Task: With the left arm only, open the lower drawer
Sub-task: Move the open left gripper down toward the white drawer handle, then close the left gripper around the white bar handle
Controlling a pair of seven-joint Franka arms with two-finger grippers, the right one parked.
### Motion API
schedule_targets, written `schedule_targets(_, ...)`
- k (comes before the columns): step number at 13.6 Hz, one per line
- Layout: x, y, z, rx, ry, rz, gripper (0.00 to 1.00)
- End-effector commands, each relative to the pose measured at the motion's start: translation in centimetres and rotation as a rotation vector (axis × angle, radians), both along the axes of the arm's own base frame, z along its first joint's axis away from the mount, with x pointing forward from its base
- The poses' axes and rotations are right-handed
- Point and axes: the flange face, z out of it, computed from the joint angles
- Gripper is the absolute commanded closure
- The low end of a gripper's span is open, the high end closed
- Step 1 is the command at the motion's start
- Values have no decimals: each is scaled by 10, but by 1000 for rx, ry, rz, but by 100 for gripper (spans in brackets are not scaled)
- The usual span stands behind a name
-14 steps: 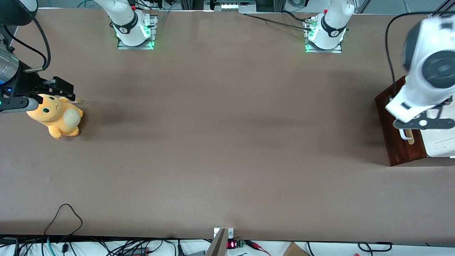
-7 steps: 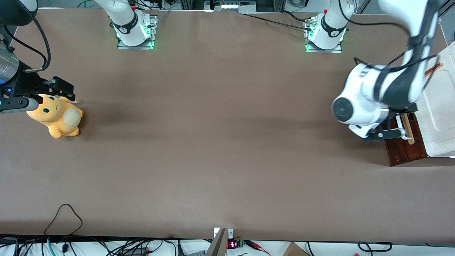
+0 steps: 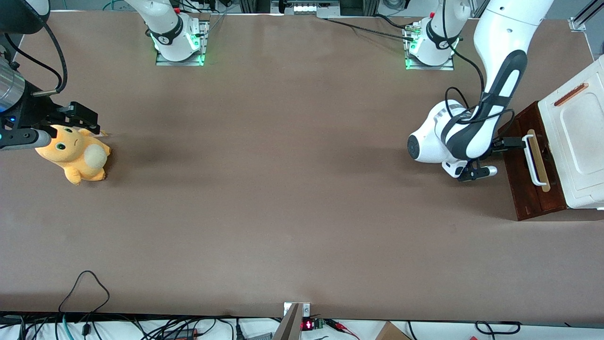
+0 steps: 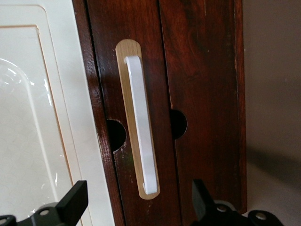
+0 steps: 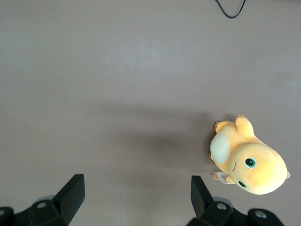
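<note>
Front view shows the glossy white left arm (image 3: 472, 132) holding its black two-finger gripper (image 3: 512, 141) spread wide and empty, just in front of the dark reddish-brown wooden lower drawer (image 3: 526, 182) at the working arm's end. Risk seems twofold — the white U-shaped bar handle (image 4: 141, 125) sits off-centre between the fingers (image 4: 200, 197), so closing could clip only its end, or a skewed pull could slide the white-topped cabinet (image 3: 578, 137) instead of the drawer.

No readable text in my work area

I find no legible words or brands; only a red lit display (image 3: 307, 325) glows at the table's near edge, six o'clock, its digits too small to read.

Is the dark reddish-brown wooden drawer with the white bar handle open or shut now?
Shut: the dark reddish-brown wooden drawer shows no pale inside. The open black two-finger gripper waits in front of its white bar handle.
</note>
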Motion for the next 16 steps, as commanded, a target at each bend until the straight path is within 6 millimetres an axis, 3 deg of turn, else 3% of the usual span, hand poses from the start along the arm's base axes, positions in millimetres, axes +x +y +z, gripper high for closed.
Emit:
schedule_targets(1,-6,1,-17,57,-28,-10,4)
schedule_targets(4,5,10,-11,155,-69,-102,4)
schedule_targets(7,12,28,-30,242,-68,-167,5)
schedule_targets(14,24,43,-40,228,-65,-151,8)
schedule_targets(16,28,51,-37,236,-73,-145,18)
